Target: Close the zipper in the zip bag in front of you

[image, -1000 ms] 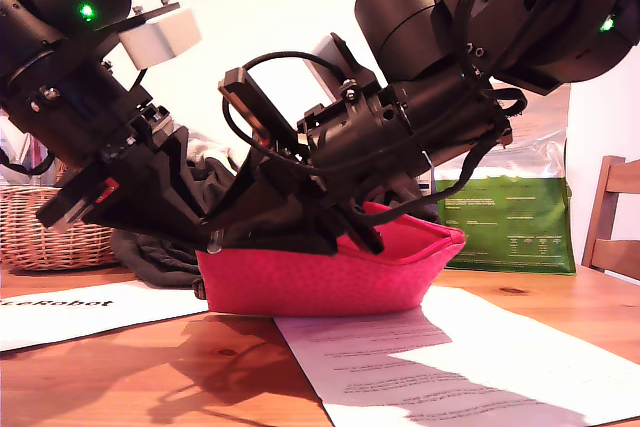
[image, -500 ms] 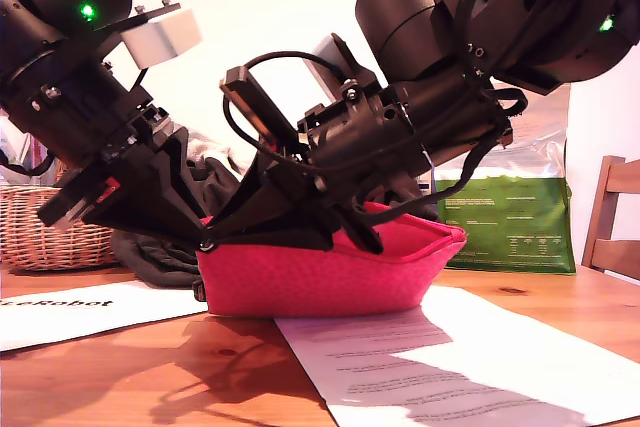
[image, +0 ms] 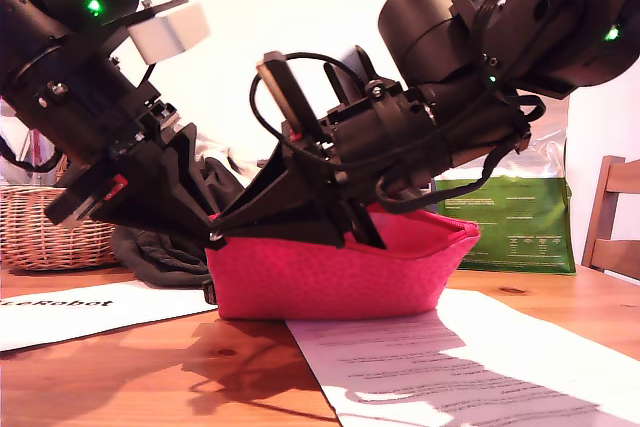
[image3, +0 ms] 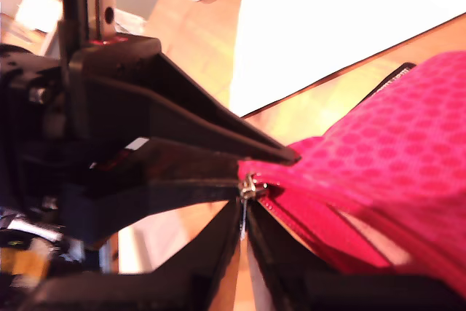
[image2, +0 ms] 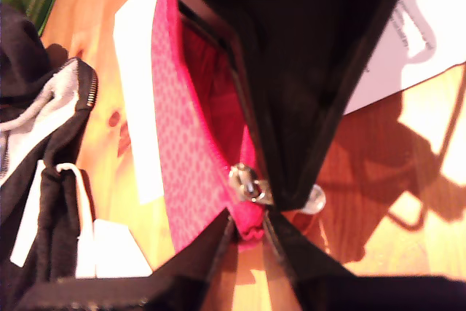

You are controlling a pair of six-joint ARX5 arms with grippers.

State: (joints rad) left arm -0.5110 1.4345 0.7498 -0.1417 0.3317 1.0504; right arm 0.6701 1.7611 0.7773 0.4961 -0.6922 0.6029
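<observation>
- While the flat red-pink dotted fabric zip bag (image: 330, 282) stands on its long edge on the wooden table (image: 560, 307), just below centre in the exterior view, its mouth gapes upward, so the closing run has, I judge, not begun.
- My first gripper (image2: 246, 225), on the arm coming in from 9 o'clock in the exterior view, has its fingers pressed together on the pouch's end fabric, anchoring that corner.
- My second gripper (image3: 243, 213), reaching in from 2 o'clock in that view, has its fingers nearly touching, and they appear to pinch the pull. The actual contact is blurred.
- The red zipper track (image3: 306, 216) lies parted along the top edge.
- The small silver metal pull tab (image2: 247, 182) sits at the pouch's 9 o'clock end in the exterior view, right where both grippers meet.
- Next, I reckon, I draw the tab steadily toward 3 o'clock along the track, keeping the anchored corner taut.
</observation>
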